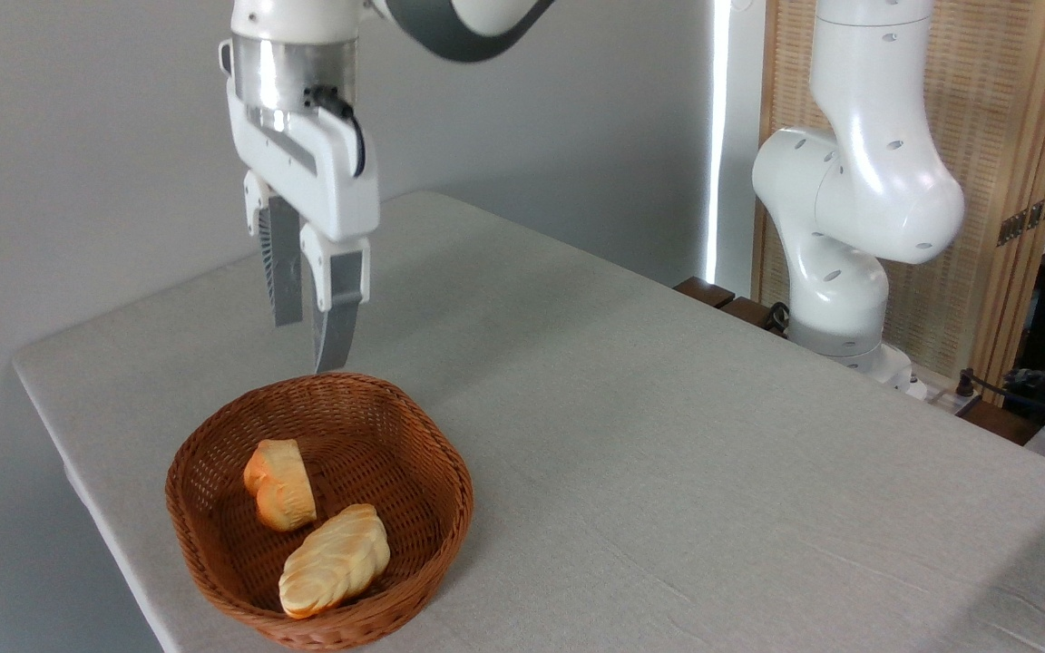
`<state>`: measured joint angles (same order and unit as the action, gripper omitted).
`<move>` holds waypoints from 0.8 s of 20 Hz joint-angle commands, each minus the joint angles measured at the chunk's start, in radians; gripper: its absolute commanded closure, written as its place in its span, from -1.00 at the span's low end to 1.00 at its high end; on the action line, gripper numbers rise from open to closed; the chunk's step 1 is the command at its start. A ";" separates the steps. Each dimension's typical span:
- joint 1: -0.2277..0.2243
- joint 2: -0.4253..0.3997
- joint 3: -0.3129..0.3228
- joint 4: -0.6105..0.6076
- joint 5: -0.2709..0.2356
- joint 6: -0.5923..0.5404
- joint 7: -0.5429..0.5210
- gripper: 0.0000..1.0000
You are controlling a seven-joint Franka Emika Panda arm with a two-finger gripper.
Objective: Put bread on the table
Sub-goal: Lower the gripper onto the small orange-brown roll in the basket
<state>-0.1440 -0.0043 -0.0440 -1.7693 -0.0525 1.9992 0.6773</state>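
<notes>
1. The worktop [668,435] is a large table under a light grey-beige cloth with rounded corners and faint creases.
2. A brown wicker basket [214,535] sits near its front left edge.
3. The bread [280,484], stubby and orange-golden, lies inside the basket, just beside a longer pale loaf [335,560].
4. The gripper [309,340] hangs above the basket's far rim, fingers wide apart, holding nothing.
5. Behind: a plain grey wall [78,181], the arm's white base [849,236], and a woven screen [1003,109].
</notes>
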 commanded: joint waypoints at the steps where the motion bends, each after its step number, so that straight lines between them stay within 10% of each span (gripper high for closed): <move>1: -0.011 0.033 0.006 -0.025 0.010 0.076 0.021 -1.00; 16: -0.025 0.176 0.006 -0.025 0.036 0.216 0.031 -1.00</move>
<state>-0.1638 0.1607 -0.0442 -1.7931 -0.0339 2.1955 0.7002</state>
